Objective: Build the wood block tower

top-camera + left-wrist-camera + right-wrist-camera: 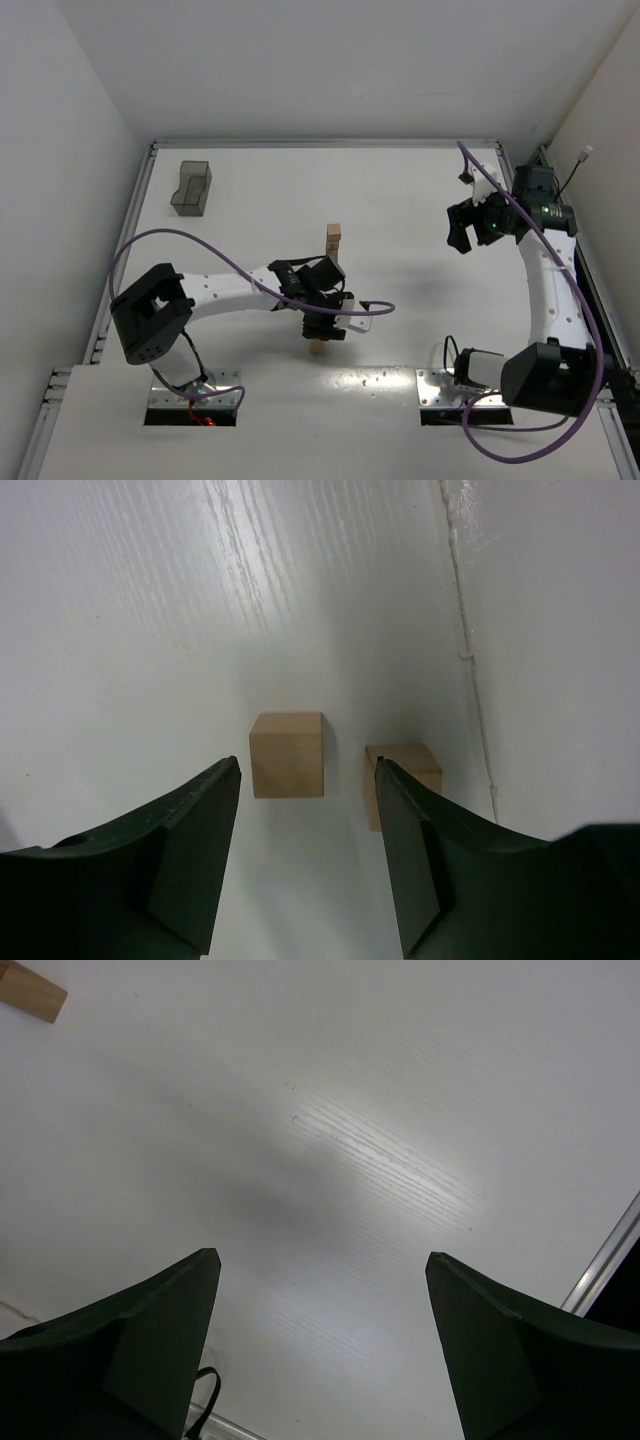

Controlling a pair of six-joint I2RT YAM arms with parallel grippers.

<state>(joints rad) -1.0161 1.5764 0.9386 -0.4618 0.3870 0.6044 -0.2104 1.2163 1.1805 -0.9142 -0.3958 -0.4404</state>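
Left end effector over one wood block, second wood block alongside

Wood blocks were matt tan wood. Counter was smooth, white, faintly glossy. Tray at ten o'clock was grey translucent plastic.

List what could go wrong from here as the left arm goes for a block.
1. The left gripper is open and aimed at one wood block, but a second block lies right beside one finger. Descending or closing may nudge it or pinch it too.
2. In the top view the tower stands close beyond that gripper. A careless lift or swing could brush the slim column and topple it.
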